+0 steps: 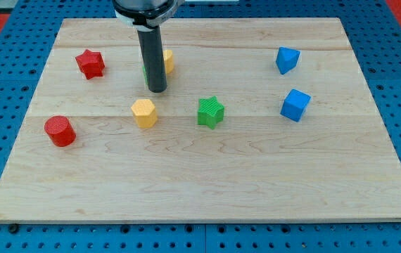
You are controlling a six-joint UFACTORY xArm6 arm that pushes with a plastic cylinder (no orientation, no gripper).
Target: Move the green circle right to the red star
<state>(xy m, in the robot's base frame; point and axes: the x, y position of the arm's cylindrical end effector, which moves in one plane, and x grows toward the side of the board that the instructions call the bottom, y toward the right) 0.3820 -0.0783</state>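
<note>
My tip [157, 89] rests on the board a little above and to the right of the yellow hexagon [144, 112]. The rod hides most of the green circle; only a thin green sliver [145, 70] shows at the rod's left edge. A yellow block [168, 61] peeks out from behind the rod on its right. The red star [89, 64] lies at the view's upper left, well to the left of the rod. A green star [211, 112] sits right of the yellow hexagon.
A red cylinder [60, 131] lies at the left, below the red star. Two blue blocks sit at the right, one higher [287, 60] and one lower [295, 105]. The wooden board [207, 183] lies on a blue pegboard.
</note>
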